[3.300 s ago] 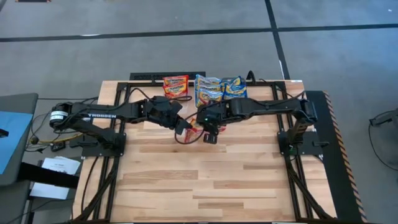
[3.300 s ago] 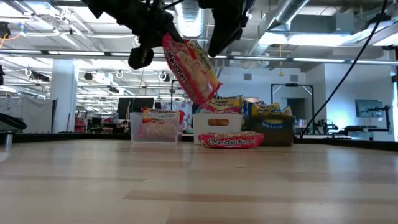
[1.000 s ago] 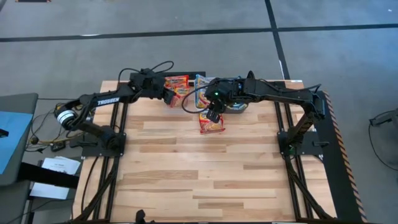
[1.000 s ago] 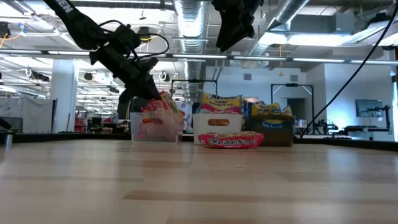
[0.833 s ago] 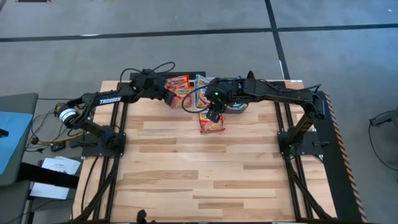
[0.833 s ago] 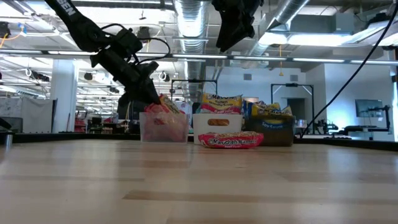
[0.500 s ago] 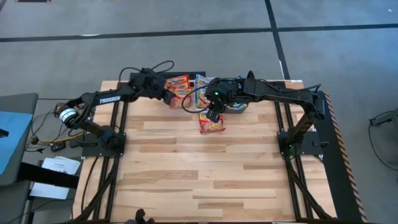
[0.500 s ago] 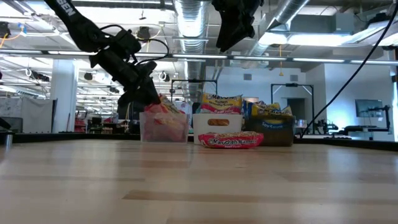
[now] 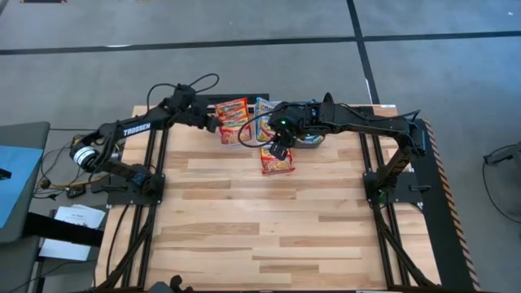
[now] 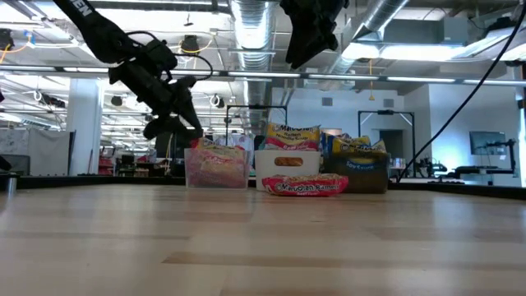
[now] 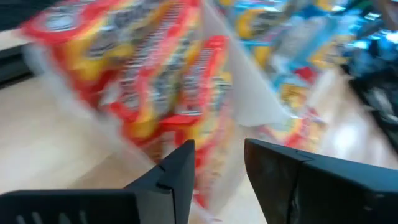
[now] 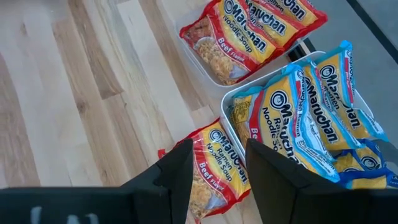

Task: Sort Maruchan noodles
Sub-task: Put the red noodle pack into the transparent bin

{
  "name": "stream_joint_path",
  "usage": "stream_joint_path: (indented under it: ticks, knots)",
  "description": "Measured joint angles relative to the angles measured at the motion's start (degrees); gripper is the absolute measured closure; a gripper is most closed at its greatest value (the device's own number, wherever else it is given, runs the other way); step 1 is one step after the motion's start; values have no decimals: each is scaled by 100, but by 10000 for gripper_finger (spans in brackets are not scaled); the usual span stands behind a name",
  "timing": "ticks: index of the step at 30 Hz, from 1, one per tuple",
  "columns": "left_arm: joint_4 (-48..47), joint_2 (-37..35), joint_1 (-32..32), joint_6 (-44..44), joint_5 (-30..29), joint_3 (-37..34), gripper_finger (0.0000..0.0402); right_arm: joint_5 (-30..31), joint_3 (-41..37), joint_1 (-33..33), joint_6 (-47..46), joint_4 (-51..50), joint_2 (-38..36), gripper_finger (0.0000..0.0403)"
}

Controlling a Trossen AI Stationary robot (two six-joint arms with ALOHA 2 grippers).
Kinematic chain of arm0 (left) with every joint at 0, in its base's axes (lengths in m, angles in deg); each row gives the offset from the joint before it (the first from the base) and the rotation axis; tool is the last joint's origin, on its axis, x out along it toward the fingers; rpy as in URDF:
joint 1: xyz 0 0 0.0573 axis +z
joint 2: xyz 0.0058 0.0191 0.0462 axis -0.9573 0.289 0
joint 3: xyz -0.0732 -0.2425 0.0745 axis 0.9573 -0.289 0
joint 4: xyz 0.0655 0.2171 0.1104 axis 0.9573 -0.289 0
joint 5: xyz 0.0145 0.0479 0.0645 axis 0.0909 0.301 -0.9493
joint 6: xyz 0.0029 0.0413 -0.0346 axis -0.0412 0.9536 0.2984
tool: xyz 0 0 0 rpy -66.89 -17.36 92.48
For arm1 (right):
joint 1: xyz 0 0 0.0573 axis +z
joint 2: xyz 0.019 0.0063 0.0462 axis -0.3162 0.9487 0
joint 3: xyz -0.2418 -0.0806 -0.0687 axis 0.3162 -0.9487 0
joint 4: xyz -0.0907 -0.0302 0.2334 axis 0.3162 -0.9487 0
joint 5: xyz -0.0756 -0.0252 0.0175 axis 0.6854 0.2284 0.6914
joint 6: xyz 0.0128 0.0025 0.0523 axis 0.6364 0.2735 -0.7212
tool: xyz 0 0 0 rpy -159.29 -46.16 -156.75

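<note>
The Maruchan noodles sit at the table's far edge. Red-banded packets (image 9: 233, 116) fill a clear bin (image 10: 216, 168), and blue-banded ones (image 12: 308, 109) fill a white bin (image 9: 273, 114). One red-banded packet (image 9: 278, 160) lies flat on the wood in front of the bins. My left gripper (image 9: 215, 124) hangs open just left of the clear bin, level with its top, fingers pointing at the red packets (image 11: 155, 81). My right gripper (image 10: 308, 37) hovers open high over the loose packet (image 12: 214, 171).
A dark-grey bin (image 10: 362, 176) with more packets stands right of the white bin. The wide near part of the wooden table (image 9: 285, 236) is bare. Black frame rails (image 9: 383, 203) run along both sides of the table.
My left gripper has let go of a red-banded packet, which now rests in the clear bin. The gripper has drawn back toward the table's left and down. The clear bin has slid slightly toward the white bin.
</note>
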Motion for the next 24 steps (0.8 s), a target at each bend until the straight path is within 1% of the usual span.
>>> stream_joint_path:
  ticks: [3,7,11,16,19,21,24]
  knots:
    - [-115,0,-2,108,462,225,280,-37,0,-8,16,0,0,233]
    - [-372,-16,-41,179,830,675,282,-406,0,-109,50,-2,0,233]
    - [-816,-178,-112,385,854,1173,283,-431,0,-156,56,-2,0,233]
    - [-1624,-647,-194,733,860,1706,283,-502,0,-226,342,-158,1,233]
    - [-1847,-986,-220,890,855,1902,283,-859,0,-289,287,-425,120,233]
    - [-1914,-1217,-221,902,853,1943,283,-1142,-19,-306,158,-772,197,233]
    - [-1936,-1544,-221,860,816,1946,283,-1331,5,-276,43,-952,363,233]
